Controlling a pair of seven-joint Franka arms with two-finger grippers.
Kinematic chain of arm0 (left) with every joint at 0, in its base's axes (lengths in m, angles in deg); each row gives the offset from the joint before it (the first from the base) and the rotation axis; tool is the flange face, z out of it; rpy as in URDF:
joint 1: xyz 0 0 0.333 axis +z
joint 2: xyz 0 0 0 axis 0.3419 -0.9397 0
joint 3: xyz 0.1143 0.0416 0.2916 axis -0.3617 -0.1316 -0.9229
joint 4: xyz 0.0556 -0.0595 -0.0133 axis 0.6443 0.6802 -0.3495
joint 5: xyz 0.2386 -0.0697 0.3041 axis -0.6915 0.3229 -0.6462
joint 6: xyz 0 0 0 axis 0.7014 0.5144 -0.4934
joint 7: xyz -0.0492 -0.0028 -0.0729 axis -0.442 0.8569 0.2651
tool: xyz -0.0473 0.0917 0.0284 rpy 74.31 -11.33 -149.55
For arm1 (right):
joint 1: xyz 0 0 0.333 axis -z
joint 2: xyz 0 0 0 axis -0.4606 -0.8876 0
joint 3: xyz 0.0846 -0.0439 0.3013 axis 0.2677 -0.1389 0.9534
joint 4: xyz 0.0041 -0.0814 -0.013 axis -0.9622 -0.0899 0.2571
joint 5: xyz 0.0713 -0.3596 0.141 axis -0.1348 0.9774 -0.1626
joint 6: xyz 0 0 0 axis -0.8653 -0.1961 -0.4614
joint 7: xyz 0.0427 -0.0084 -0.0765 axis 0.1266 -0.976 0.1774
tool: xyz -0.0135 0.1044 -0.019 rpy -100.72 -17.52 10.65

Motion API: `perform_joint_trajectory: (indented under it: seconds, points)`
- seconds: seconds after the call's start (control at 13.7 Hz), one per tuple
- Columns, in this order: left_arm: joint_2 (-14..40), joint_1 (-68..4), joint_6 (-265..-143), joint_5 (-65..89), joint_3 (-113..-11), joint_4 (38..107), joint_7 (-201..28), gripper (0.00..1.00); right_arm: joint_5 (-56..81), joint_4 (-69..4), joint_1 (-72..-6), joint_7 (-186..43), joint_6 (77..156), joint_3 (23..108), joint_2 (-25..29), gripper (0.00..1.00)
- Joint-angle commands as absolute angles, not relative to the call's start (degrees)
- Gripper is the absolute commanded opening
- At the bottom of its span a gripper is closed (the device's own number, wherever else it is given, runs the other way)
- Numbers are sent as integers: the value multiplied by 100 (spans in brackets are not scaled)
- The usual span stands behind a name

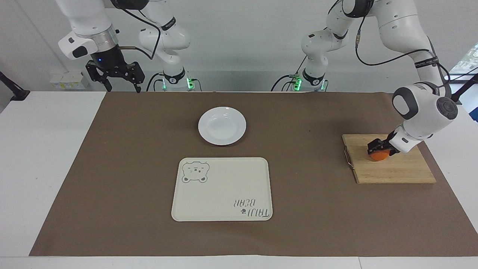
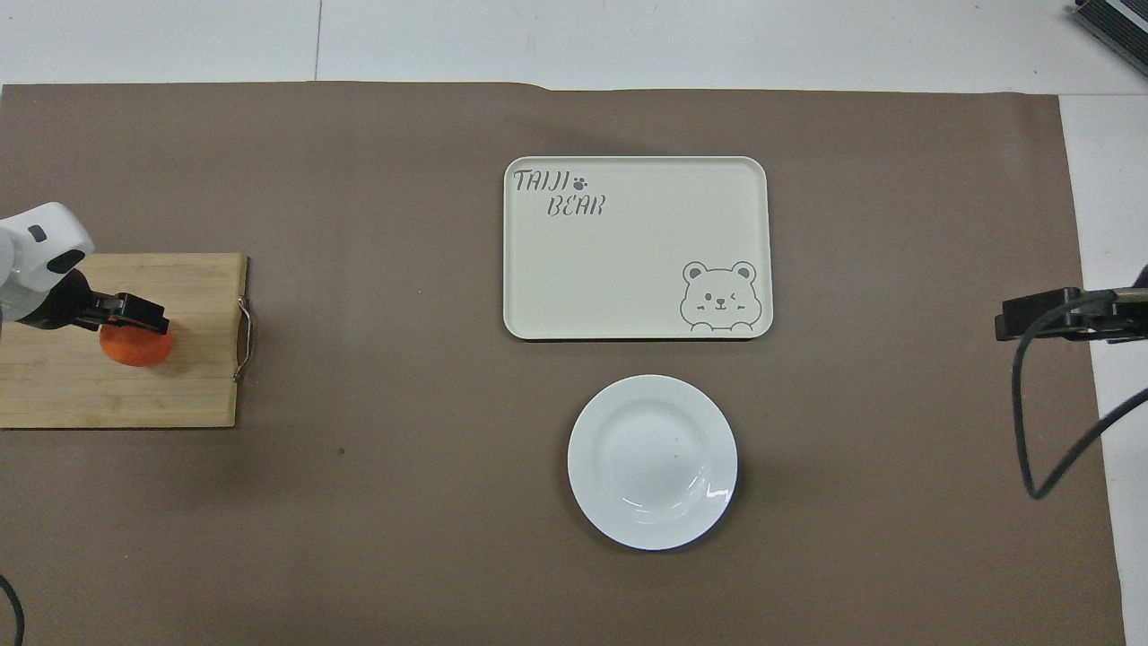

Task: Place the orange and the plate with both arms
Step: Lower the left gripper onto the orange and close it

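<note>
The orange [image 1: 379, 156] [image 2: 133, 350] lies on a wooden cutting board [image 1: 405, 169] [image 2: 63, 390] at the left arm's end of the table. My left gripper [image 1: 378, 148] [image 2: 136, 316] has come down over the orange, open, with one finger on each side of the fruit and its top half covered. The white plate [image 1: 204, 127] [image 2: 585, 462] sits on the brown mat in the middle of the table, nearer to the robots than the tray. My right gripper [image 1: 123, 89] [image 2: 1012, 321] hangs open high above the right arm's end of the table, about midway between its front and back edges, waiting.
A cream rectangular tray [image 1: 224, 190] [image 2: 628, 269] with a bear print lies beside the plate, farther from the robots. The cutting board has a metal handle [image 1: 348, 157] on the edge toward the table's middle. A black cable [image 2: 1040, 431] loops below the right gripper.
</note>
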State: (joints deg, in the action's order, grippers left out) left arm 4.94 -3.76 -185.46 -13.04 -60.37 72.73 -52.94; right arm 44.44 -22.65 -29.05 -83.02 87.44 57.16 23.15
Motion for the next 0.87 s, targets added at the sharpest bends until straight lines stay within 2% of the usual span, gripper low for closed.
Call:
perform_joint_trajectory:
  seconds: [0.0,0.07,0.22,0.8]
  points:
    - [524,-259,-18640,-1399,-5987,7391,-5226,6,4509,-2356,-2839,-8258,8709,5767,2424,100]
    - [524,-259,-18597,-1399,-5987,7347,-5200,0,4509,-2356,-2839,-8258,8709,5767,2424,100]
    - [559,-276,-18422,-1399,-5987,7225,-5173,0,4509,-2356,-2839,-8258,8709,5759,2424,100]
    - [875,-575,-16402,-1390,-5926,5600,-5770,0,4509,-2365,-2839,-8258,8709,5767,2424,100]
